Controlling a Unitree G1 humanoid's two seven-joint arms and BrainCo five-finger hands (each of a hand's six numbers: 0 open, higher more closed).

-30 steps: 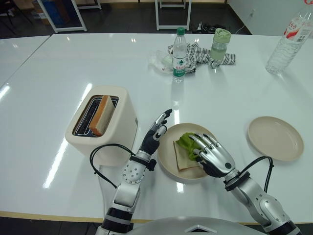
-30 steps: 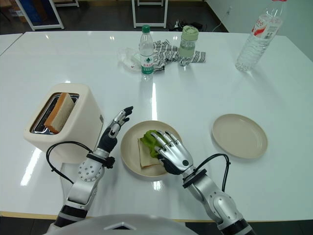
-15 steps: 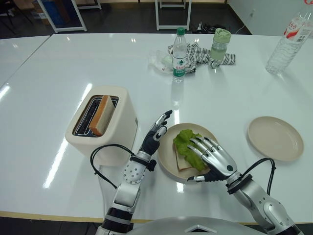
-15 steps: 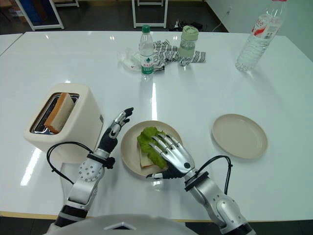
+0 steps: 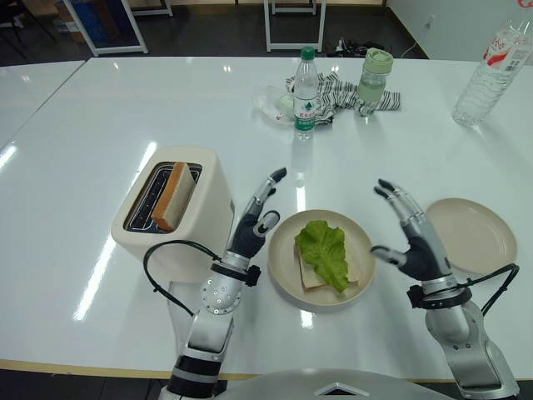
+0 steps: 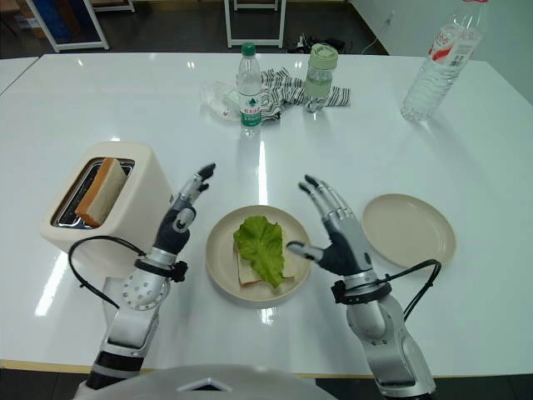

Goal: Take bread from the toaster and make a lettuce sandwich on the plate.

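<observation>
The sandwich is only half built, and the second slice looks like the risky part. That slice (image 5: 172,196) stands tilted in the slot of the toaster (image 5: 196,218), on the left of the table, with just its top edge showing. If the fingers pinch too shallow a grip, I'd expect the bread to tear or slip back down. If they push sideways, the light toaster could skid on this glossy tabletop.

The plate (image 5: 283,268) sits just right of the toaster, near the front edge. It carries the bottom slice (image 5: 309,275) with the lettuce (image 5: 324,248) laid loosely across it, and the leaf overhangs the bread on the far side. A top slice set down off-centre could drag the leaf off or shove the whole stack toward the rim.

The left hand (image 5: 250,231) is raised between toaster and plate. Its fingers are stretched out and pointing away, it holds nothing, and it is close to the toaster's wall. Whether it is touching the wall, I can't tell.

The right hand (image 5: 419,248) is up to the right of the plate with fingers spread wide and nothing in them, clear of the food. It is just beside the spare plate (image 5: 475,237), so a careless swing could knock that one.
</observation>
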